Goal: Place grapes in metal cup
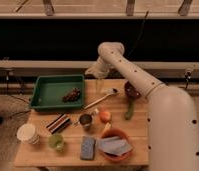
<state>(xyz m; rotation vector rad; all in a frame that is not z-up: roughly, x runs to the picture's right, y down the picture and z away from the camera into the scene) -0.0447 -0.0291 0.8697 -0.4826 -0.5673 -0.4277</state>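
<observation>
No text, label, brand, number or sign can be read anywhere, neither on the gripper (97,75) at the 12 o'clock edge of the table (43,119) nor on anything lying on it
</observation>
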